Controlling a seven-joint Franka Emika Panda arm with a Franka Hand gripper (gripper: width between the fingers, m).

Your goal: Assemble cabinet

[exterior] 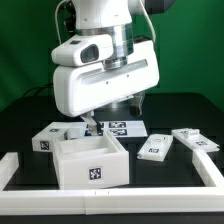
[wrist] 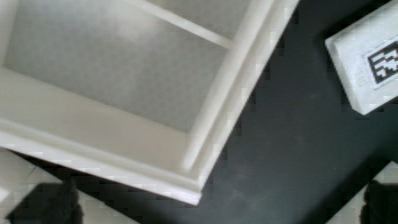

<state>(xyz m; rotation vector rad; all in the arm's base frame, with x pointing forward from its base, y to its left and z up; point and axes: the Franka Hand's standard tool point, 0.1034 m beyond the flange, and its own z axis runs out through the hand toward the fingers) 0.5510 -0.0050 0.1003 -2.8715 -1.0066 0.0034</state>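
Fig. My white two-finger gripper (exterior: 90,126) hangs with jaws spread wide, holding nothing, just behind the white plastic open-topped cabinet box (exterior: 92,160) near the front of the black table (exterior: 150,175). I judge one box corner (wrist: 192,185) lies below, between the fingers.

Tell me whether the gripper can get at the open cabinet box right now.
Likely yes: the gripper hangs right over the rim of the cabinet box, jaws apparently spread, with nothing between them; the loose panels lie off to the side.
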